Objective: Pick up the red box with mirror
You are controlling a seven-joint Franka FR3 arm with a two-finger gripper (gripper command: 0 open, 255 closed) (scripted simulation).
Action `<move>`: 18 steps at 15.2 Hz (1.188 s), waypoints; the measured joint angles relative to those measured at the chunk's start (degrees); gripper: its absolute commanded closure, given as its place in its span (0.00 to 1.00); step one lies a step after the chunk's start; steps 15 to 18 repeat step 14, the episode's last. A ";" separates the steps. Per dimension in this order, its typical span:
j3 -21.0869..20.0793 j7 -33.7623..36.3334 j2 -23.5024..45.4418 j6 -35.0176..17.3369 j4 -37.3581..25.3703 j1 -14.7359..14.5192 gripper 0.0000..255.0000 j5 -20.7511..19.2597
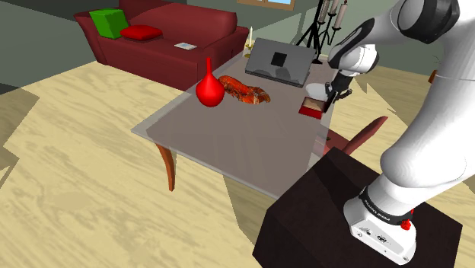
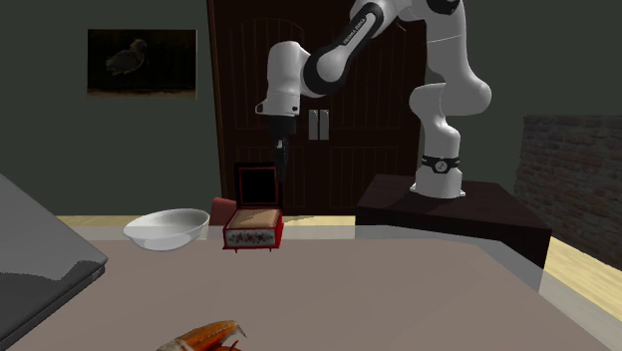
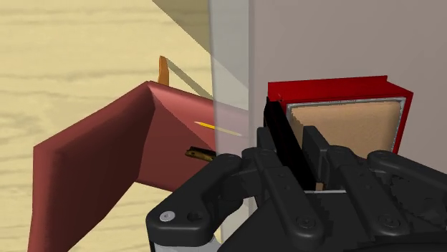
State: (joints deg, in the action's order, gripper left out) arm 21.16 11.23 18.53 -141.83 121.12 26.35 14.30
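In the second exterior view, starting from the left, you see a white bowl (image 2: 166,227) on the worktop (image 2: 399,289). Just beside it, at its three o'clock, stands the red box (image 2: 253,231). The box rests flat on the worktop with its lid (image 2: 257,183) raised upright. The inside of the lid looks dark here, so I cannot confirm the mirror. The pincer (image 2: 281,162) hangs at about one o'clock from the box, close to the lid's right edge. Whether it is open or closed, I cannot tell. In the shoulder view the box is at about four o'clock from the laptop (image 1: 280,62), near the worktop's edge on the stand's side.

I judge the task as begun but not done. The arm is over the correct thing, but the box seems not gripped and it is not lifted. What is left for you is to lower, close on the box, and raise it.

I can read no brand or label. The box front shows only small pale marks, and the dark marking on the arm is too small to read.
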 measured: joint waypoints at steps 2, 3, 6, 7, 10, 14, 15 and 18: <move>0.41 0.55 -1.14 1.20 -0.09 -0.27 1.00 -0.82; 0.58 0.92 -1.70 1.79 -0.18 -0.46 1.00 -1.23; 1.07 1.57 -3.11 3.71 -0.82 -0.68 1.00 -2.27; 1.24 2.00 -3.87 4.31 -0.73 -0.90 1.00 -2.76; 1.58 2.69 -5.17 6.07 -1.33 -1.15 1.00 -3.71; 1.99 3.73 -7.10 8.56 -2.12 -1.52 1.00 -5.05; 1.99 3.73 -7.10 8.56 -2.12 -1.52 1.00 -5.05; 1.99 3.73 -7.10 8.56 -2.12 -1.52 1.00 -5.05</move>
